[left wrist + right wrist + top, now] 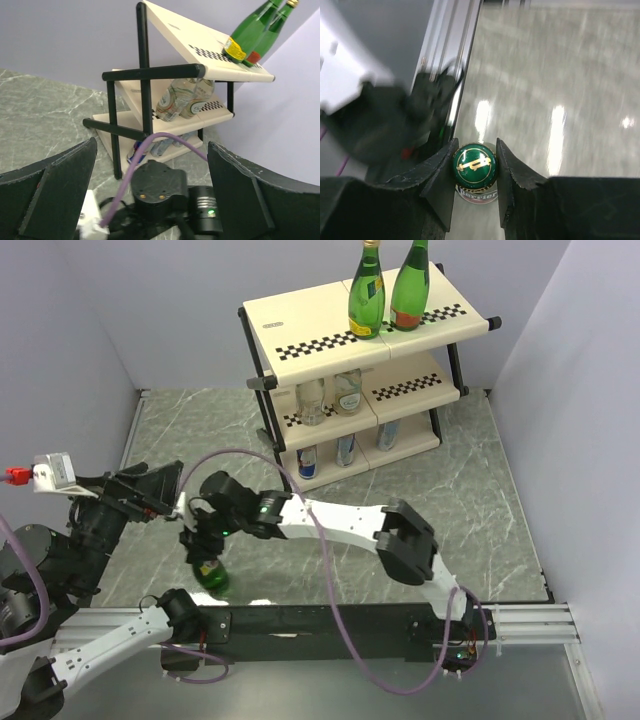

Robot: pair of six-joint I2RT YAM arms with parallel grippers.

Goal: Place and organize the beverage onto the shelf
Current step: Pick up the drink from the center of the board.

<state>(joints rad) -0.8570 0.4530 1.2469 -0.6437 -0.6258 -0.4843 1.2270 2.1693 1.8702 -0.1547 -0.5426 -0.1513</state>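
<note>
A green glass bottle (pixel 211 577) stands upright near the table's front edge. My right gripper (pixel 204 542) is shut on its neck. From above, the gold-marked green cap (pixel 475 166) sits pinched between both pads of the right gripper (pixel 475 149). My left gripper (pixel 152 496) hovers open just left of it, and its fingers (pixel 55 192) stand wide apart around nothing. The shelf (pixel 300 332) stands at the back. It carries two green bottles (pixel 367 295) on top, two clear bottles (pixel 330 396) on the middle tier and three cans (pixel 345 449) on the lowest.
A purple cable (pixel 232 455) loops over the right arm's wrist, right in front of the left gripper (pixel 150 197). An aluminium rail (pixel 520 621) runs along the near edge. Grey walls close in the left, back and right sides.
</note>
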